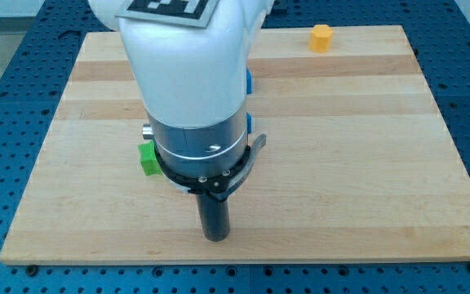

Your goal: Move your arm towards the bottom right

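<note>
My tip (215, 236) sits nearest the view's bottom, resting on the wooden board (357, 163) a little left of centre; the arm ends in a plain rod, with no pincer to open or close. 1 green block (148, 158) lies up and to the tip's left, partly hidden by the arm (188, 73). 1 orange block (322, 37) stands well apart near the view's top right. Blue bits (250, 82) show at the arm's right edge; their shape cannot be told.
</note>
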### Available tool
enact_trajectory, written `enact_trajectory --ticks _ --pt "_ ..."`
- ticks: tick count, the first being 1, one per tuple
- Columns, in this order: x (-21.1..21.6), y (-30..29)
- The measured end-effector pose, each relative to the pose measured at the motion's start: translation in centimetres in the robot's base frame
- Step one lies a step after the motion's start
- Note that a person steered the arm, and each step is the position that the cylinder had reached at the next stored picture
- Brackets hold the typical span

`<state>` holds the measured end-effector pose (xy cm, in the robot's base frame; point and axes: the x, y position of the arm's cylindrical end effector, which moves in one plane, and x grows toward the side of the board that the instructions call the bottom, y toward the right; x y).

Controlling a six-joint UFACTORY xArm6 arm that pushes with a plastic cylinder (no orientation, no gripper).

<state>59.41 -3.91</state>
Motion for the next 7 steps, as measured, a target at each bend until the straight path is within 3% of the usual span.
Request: enact_trajectory --ticks 1,5,7 --pt "2.4 0.0" --pt "2.3 1.7" --pt "2.4 15.3"
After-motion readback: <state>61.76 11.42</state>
